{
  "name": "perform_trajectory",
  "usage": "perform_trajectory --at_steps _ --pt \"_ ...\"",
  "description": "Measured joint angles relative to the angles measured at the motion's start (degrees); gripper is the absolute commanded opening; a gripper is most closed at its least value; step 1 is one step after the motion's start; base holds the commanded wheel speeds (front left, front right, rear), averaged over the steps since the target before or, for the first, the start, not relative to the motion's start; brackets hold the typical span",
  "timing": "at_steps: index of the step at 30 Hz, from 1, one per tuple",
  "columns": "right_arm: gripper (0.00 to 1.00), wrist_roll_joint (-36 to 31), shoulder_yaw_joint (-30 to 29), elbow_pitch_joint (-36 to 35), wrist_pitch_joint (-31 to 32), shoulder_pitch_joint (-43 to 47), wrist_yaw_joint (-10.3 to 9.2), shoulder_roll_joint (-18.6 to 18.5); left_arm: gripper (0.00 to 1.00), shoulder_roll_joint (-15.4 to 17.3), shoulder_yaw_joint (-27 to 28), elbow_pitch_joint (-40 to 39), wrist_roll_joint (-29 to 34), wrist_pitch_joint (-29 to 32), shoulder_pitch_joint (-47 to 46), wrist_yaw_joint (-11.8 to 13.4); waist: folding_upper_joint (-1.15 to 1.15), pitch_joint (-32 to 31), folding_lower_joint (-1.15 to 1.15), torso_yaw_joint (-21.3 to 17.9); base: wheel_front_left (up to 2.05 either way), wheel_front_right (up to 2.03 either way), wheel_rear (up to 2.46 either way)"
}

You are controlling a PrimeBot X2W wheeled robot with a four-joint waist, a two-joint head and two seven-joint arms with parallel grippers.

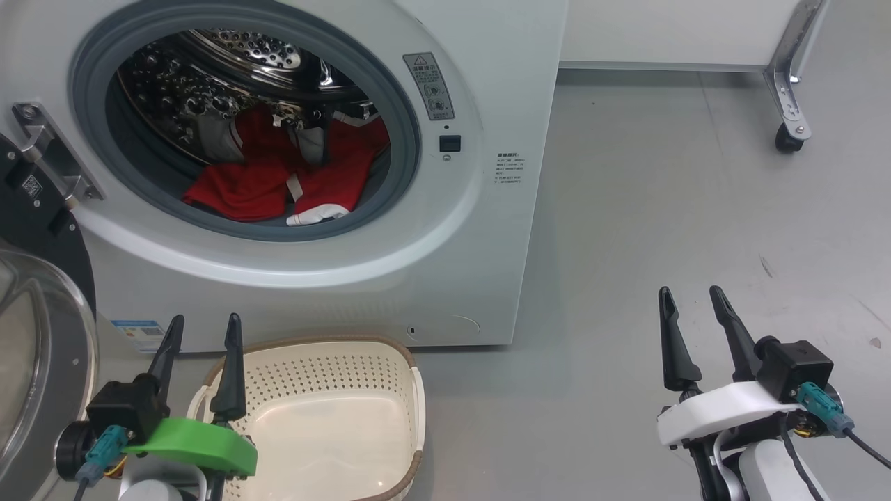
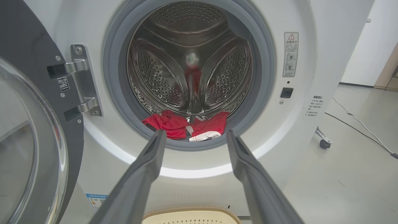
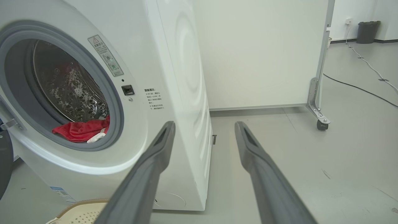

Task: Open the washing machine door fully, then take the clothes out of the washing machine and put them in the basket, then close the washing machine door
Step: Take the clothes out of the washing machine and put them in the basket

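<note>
Both pairs of jaws gape wide, empty, clear of the clothes (image 1: 240,191).

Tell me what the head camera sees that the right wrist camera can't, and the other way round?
Head view adds: the left gripper, fingers open, the glass window of the washing machine door and the bottom of the basket. Right wrist view adds: a dark bin far back and a cable on the floor. Both have: the washing machine, the red clothes in its drum, the right gripper, fingers open, and a castor wheel.
</note>
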Motion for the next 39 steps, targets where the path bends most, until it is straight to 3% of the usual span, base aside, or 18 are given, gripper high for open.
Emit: perform_trajectory --at_steps 39 --pt "1.00 0.01 -0.08 0.02 0.00 -0.02 0.00 0.08 1.00 -0.04 -0.07 0.03 0.32 0.00 0.00 -0.01 0.00 1.04 0.00 -0.17 0.05 -0.05 0.00"
